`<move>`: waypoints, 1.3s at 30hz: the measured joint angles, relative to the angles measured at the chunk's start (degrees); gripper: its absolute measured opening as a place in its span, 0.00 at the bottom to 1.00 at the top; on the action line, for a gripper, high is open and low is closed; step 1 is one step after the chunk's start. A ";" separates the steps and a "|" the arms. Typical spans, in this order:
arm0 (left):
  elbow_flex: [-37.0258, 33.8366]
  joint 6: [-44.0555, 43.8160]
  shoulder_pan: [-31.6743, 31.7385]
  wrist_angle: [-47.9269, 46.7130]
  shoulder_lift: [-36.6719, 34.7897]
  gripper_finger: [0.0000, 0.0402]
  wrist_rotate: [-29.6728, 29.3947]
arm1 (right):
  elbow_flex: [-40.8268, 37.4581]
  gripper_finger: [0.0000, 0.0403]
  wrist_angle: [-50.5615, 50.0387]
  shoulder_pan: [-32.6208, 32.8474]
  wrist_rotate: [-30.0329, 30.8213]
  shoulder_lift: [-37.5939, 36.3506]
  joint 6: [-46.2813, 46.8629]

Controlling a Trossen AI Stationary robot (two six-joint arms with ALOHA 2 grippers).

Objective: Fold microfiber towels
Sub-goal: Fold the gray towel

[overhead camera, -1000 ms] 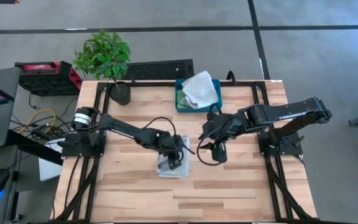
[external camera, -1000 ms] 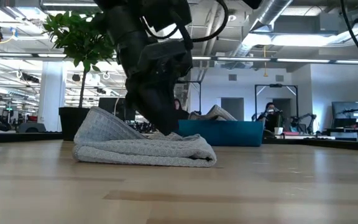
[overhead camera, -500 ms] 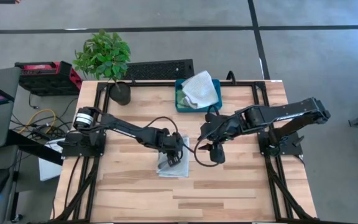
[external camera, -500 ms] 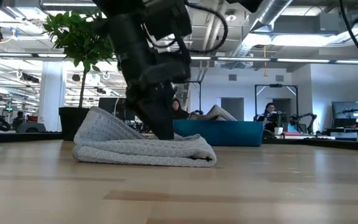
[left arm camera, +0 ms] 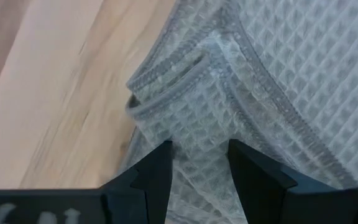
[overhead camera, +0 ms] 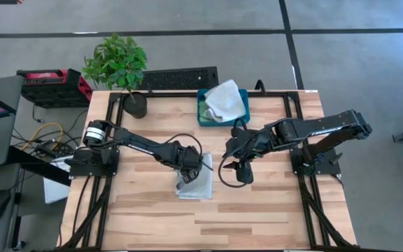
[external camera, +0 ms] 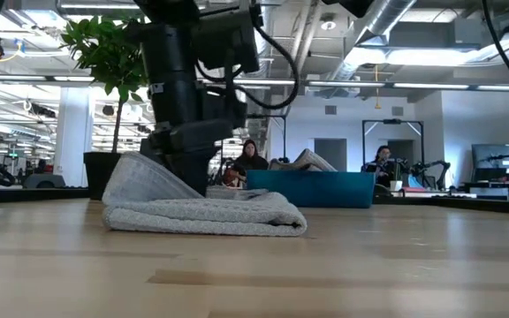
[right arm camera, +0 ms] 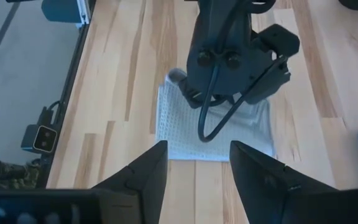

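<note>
A pale grey towel lies folded on the table's middle; it also shows in the low view, where its left part humps up. My left gripper is open and points down over the towel's far left corner, where layered hemmed edges lie between and ahead of its fingers. My right gripper hangs open and empty above the bare table, just right of the towel. More pale cloths lie heaped in the teal bin. My left gripper comes at the towel's far left corner from above, with its open fingers pointing down on either side of a ridge of layered cloth. I cannot tell whether the fingertips touch the cloth. The towel lies on the table.
The teal bin stands at the table's far edge, right of a potted plant. Bare wood lies along the table's near side. People sit in the room beyond the table.
My left gripper has gone from over the towel's middle toward the table's left and far edges and has turned about. The towel keeps its place and shape. My right gripper has stayed in place.
</note>
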 joint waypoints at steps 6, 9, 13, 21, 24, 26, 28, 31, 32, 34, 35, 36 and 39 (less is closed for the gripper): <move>0.00 -3.85 -0.02 -7.69 -0.05 0.38 -1.27 | 0.00 0.49 0.00 0.00 -0.02 0.00 0.00; -0.02 -5.42 -0.25 -9.61 -1.09 0.38 -1.21 | 0.00 0.49 -0.01 0.00 0.00 0.00 0.00; -0.02 -6.54 -0.95 -8.77 -4.86 0.38 -0.98 | 0.00 0.49 0.00 -0.02 -0.01 0.00 0.00; 0.49 5.78 -2.71 5.09 -5.72 0.38 -5.01 | 0.00 0.49 0.03 -0.10 -0.01 0.00 0.00; 0.44 6.62 -2.04 7.02 -3.27 0.38 -5.48 | 0.00 0.49 0.16 -0.11 0.00 0.00 0.00; 0.44 5.23 -1.35 7.22 -1.71 0.38 -5.56 | 0.00 0.49 0.20 -0.11 0.00 0.00 0.00; 0.34 3.98 -0.83 6.15 -0.63 0.38 -5.85 | 0.02 0.49 0.22 -0.11 -0.02 0.00 0.00; 0.37 3.85 -0.30 5.86 0.28 0.38 -5.98 | 0.02 0.49 0.07 -0.11 0.00 0.00 0.02; 0.37 3.81 -0.14 5.16 0.32 0.38 -6.12 | 0.02 0.49 0.07 -0.11 -0.01 0.00 0.03; 0.37 3.14 0.00 4.67 0.54 0.38 -7.03 | 0.02 0.49 0.09 -0.11 0.00 0.00 0.02; 0.37 2.70 0.00 3.70 0.57 0.38 -7.95 | 0.02 0.49 0.07 -0.11 -0.02 0.00 0.02; 0.37 2.28 0.00 2.84 0.57 0.38 -8.89 | 0.02 0.49 0.07 -0.11 -0.01 0.00 0.02; 0.39 1.61 0.02 0.95 0.57 0.38 -9.28 | 0.01 0.49 0.07 -0.11 -0.01 0.00 0.02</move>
